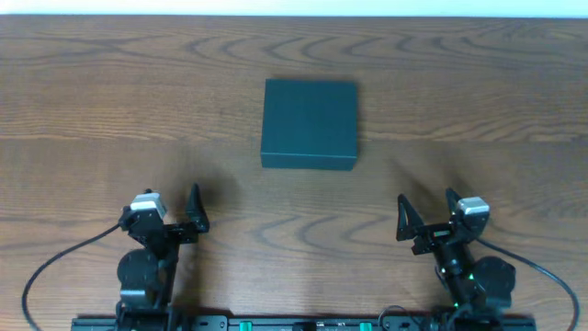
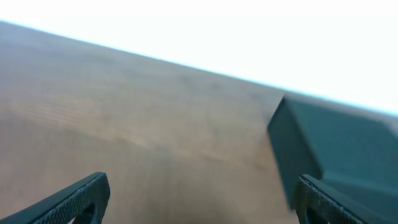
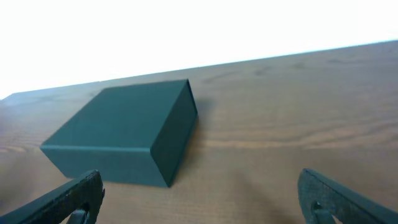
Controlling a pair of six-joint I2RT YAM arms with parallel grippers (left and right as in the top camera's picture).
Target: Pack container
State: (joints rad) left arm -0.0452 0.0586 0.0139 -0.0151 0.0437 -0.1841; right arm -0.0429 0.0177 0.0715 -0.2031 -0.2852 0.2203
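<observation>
Gaping wide w/ nothing held: L claw (image 2: 202,190) and R claw (image 3: 200,190), low over table (image 1: 92,110). Box (image 1: 309,122) w/ lid shut, flat on table, well ahead of both – fwd-right of L, fwd-left of R, touching neither.

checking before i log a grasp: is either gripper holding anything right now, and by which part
Nothing is held. The left gripper and the right gripper both stand open, short of the closed dark teal square box on the wooden table.
</observation>
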